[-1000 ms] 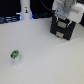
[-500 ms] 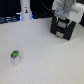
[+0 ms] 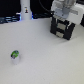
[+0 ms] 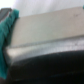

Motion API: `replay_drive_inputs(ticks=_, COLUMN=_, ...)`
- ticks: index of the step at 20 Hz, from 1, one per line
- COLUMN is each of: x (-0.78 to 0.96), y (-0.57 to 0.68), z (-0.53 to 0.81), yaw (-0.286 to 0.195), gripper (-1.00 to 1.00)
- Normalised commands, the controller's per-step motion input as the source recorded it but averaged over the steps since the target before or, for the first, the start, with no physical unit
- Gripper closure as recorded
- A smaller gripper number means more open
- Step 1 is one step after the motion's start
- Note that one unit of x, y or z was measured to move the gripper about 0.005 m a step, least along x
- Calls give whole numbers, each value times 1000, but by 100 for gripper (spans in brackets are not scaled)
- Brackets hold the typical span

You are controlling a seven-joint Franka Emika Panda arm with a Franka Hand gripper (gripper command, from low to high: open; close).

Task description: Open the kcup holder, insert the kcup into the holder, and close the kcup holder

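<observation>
The kcup holder (image 3: 64, 27) is a black boxy unit at the back on the exterior view's right. My gripper (image 3: 63, 19) hangs right over its top front, and the arm hides its fingers, so open or shut does not show. The kcup (image 3: 15, 55), a tiny white pod with a green top, stands on the white table (image 3: 45, 60) far toward the exterior view's left, well apart from the gripper. The wrist view is blurred and filled by a grey slab-like surface (image 4: 47, 30) very close up, with a teal edge beside it.
A tall white bottle-shaped post (image 3: 25, 10) stands at the back toward the exterior view's left. Dark equipment lines the back edge behind the table.
</observation>
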Motion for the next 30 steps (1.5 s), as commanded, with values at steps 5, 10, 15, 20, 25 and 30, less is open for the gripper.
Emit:
replay_drive_inputs(ticks=5, x=998, y=-231, z=146, yaw=-32, gripper=100)
replay_drive_inputs(ticks=10, x=995, y=-222, z=183, yaw=-44, gripper=100)
replay_drive_inputs(ticks=15, x=979, y=-234, z=177, yaw=-52, gripper=100)
replay_drive_inputs(ticks=20, x=959, y=-269, z=192, yaw=-61, gripper=100)
replay_drive_inputs(ticks=25, x=934, y=-304, z=209, yaw=-65, gripper=100)
replay_drive_inputs(ticks=30, x=913, y=-335, z=205, yaw=-66, gripper=100)
